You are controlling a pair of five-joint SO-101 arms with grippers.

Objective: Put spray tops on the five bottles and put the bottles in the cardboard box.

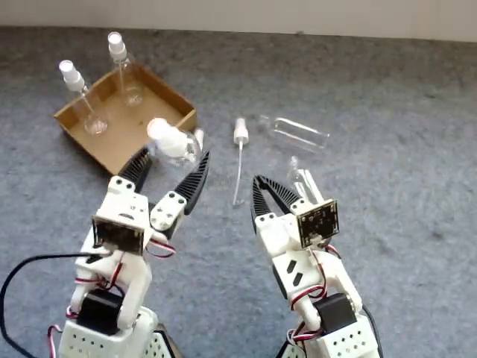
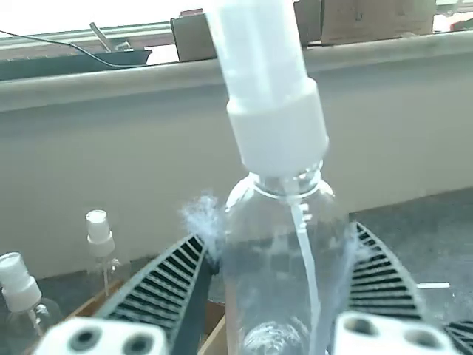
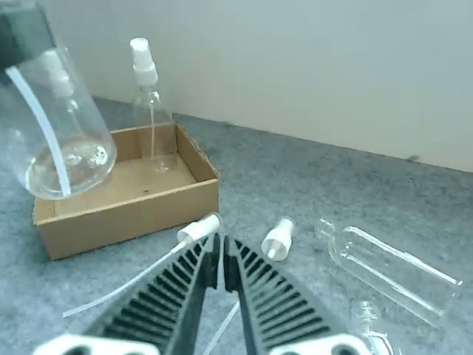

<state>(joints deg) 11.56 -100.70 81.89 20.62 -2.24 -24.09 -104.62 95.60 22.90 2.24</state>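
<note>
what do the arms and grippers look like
White plastic arms, black servo motors, red and white wires. The left gripper and right gripper have black ribbed fingers and a camera board each. A black cable leaves the left arm.

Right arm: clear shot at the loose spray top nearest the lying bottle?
Likely yes. The spray top lies on bare carpet ahead of the right gripper, nothing between them. Its jaws are shut, so they would need opening first.
</note>
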